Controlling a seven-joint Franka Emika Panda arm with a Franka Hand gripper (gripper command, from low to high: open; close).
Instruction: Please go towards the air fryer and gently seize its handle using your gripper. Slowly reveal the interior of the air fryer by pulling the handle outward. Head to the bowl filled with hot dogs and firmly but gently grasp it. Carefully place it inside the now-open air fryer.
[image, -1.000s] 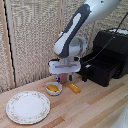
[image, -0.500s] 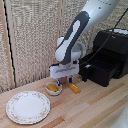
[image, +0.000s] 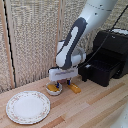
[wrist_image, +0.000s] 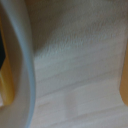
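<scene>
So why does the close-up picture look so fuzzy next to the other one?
In the wrist view the camera sits so close that the bowl's rim and the wooden table blur into soft shapes. The exterior view is sharper: the arm, the air fryer and the plate read clearly, though coarse.

bare wood (image: 95, 102) ahead, plate (image: 27, 106) aside, drawer (image: 101, 70) open

A pale wooden table (image: 95, 107) carries a patterned plate (image: 28, 106), the small white bowl (image: 53, 90), a lone orange-yellow stick (image: 74, 88) just beside it — and the black air fryer (image: 107, 57).
</scene>
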